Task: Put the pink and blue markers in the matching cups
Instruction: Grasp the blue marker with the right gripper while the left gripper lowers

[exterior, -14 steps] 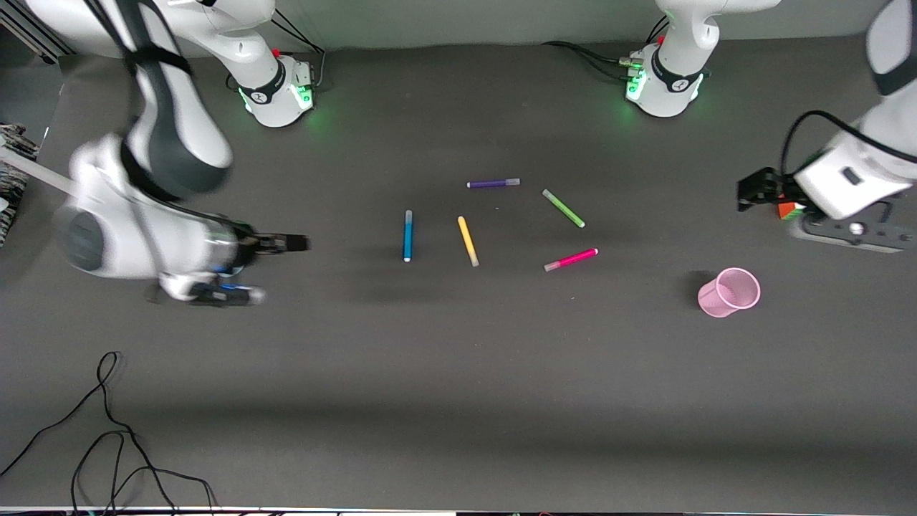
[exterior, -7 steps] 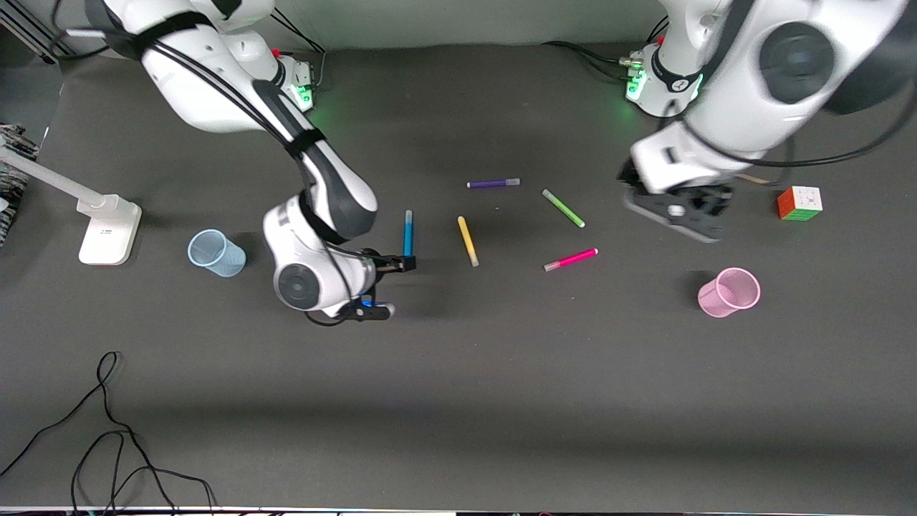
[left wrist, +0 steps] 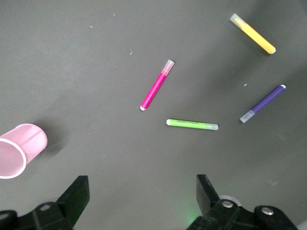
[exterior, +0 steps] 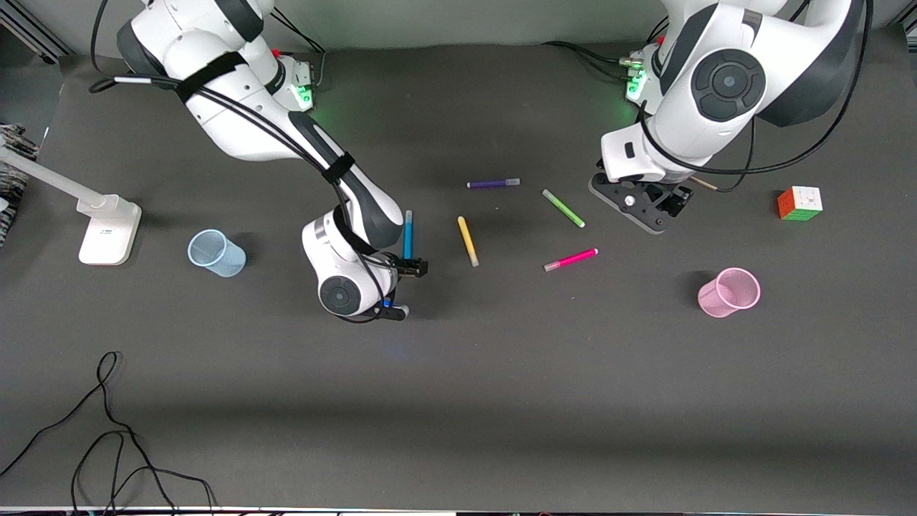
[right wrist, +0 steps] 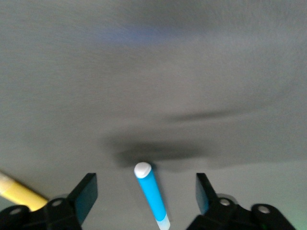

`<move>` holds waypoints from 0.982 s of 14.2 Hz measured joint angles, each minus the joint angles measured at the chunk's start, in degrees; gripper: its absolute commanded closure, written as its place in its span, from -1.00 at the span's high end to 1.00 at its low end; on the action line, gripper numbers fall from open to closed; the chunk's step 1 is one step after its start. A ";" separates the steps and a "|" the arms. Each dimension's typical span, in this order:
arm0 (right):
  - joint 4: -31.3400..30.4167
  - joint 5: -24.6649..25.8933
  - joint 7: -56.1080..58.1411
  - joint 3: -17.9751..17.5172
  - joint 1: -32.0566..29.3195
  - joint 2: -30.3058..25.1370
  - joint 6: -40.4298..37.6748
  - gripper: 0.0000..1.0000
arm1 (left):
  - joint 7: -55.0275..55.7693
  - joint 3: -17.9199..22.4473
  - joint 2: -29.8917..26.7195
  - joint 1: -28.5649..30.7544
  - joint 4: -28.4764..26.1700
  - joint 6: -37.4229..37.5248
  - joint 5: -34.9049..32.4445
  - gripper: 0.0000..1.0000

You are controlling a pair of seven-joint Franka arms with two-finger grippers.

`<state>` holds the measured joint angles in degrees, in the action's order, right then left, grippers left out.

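The blue marker (exterior: 407, 233) lies flat on the dark table. In the right wrist view the blue marker (right wrist: 151, 194) lies between the open fingers of my right gripper (right wrist: 145, 190). My right gripper (exterior: 413, 268) is low over the marker's end nearer the front camera. The pink marker (exterior: 571, 259) lies near the pale pink cup (exterior: 728, 292), which stands upright. The pale blue cup (exterior: 215, 252) stands toward the right arm's end. My left gripper (exterior: 645, 208) hovers open and empty beside the green pen. The left wrist view shows my left gripper (left wrist: 142, 199), the pink marker (left wrist: 156, 85) and the pink cup (left wrist: 17, 155).
A yellow pen (exterior: 468, 241), a green pen (exterior: 563, 208) and a purple pen (exterior: 493, 183) lie among the markers. A colour cube (exterior: 799, 203) sits toward the left arm's end. A white stand (exterior: 107, 229) is beside the blue cup. Black cables (exterior: 107, 430) lie near the front edge.
My right gripper swept in from the blue cup's side to the blue marker. My left gripper moved from over the cube toward the green pen. No marker has moved.
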<state>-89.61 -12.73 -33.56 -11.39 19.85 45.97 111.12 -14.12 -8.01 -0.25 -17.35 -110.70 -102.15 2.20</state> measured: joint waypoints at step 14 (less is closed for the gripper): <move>0.41 0.11 -1.56 0.53 -2.97 -1.96 -5.69 -1.00 | -1.99 -0.26 12.07 -1.92 -24.61 -47.64 -0.19 0.98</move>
<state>-89.20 -12.62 -35.12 -10.86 16.88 44.01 105.43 -16.11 -8.27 11.83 -19.27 -135.31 -149.79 2.02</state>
